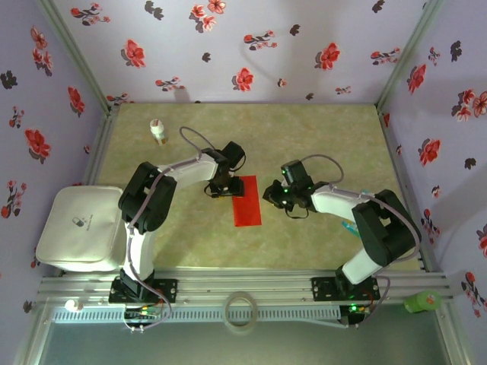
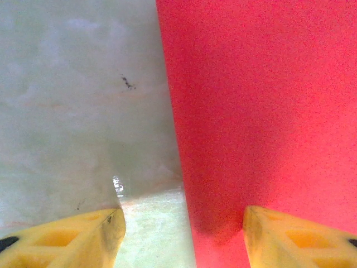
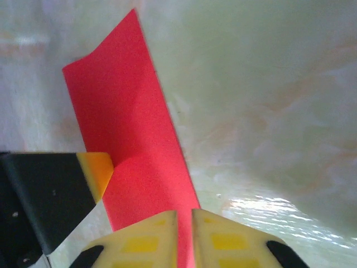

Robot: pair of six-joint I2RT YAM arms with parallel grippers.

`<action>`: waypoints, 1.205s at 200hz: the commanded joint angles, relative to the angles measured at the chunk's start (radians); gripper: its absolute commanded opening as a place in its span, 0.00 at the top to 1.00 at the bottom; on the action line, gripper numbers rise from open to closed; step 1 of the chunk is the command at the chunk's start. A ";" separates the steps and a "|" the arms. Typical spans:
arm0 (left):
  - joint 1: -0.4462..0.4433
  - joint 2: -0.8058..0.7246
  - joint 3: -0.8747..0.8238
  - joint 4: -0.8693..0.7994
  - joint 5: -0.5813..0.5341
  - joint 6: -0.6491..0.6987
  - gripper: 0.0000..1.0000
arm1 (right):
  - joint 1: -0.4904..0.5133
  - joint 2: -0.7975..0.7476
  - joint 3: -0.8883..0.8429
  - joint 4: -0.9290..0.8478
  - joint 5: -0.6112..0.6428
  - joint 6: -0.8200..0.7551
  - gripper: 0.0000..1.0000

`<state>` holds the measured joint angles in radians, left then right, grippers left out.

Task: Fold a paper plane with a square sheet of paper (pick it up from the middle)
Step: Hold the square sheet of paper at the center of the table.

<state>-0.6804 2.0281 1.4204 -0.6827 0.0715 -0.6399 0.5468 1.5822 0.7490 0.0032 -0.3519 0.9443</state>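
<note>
**A:** What can go wrong from here?

**B:** The square sheet of paper (image 1: pixel 245 204) lies on the table (image 1: pixel 327 137) as a narrow strip, between the two arms. The right gripper (image 3: pixel 184 219) has its jaws almost together above the table, near the right long edge of the sheet. Red shows in the thin slit between them, but I judge that it does not clamp the paper yet. If it lifts or pulls too quickly once it has the sheet, the thin paper may tear or slip out, and the fold would become crooked.

**A:** And the other one?

**B:** The left gripper (image 2: pixel 184 216) has its jaws apart, standing across the left edge of the sheet near its far corner. One fingertip (image 3: pixel 96 170) is over the red and the other is over bare table. I cannot tell whether it presses down. If it does not, the whole sheet may drag to the right. One far corner of the sheet curls up a little.

**A:** How do the arms stand?

**B:** Both are bent at the elbow and lean inward to the sheet with low wrists. The left comes from the far-left of the sheet, the right from its right side.
</note>
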 commanded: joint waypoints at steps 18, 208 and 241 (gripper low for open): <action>0.022 0.070 -0.015 0.058 -0.033 0.019 0.39 | 0.031 0.075 0.074 0.002 -0.031 -0.028 1.00; 0.023 0.043 -0.033 0.082 -0.001 0.001 0.39 | 0.061 0.308 0.121 -0.043 0.002 -0.080 1.00; 0.038 -0.072 -0.029 0.092 0.030 -0.021 0.37 | 0.052 0.308 0.125 -0.062 -0.003 -0.112 1.00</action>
<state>-0.6731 2.0163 1.4139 -0.6731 0.0990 -0.6483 0.6003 1.8473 0.9146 0.0601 -0.3973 0.8810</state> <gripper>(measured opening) 0.626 0.047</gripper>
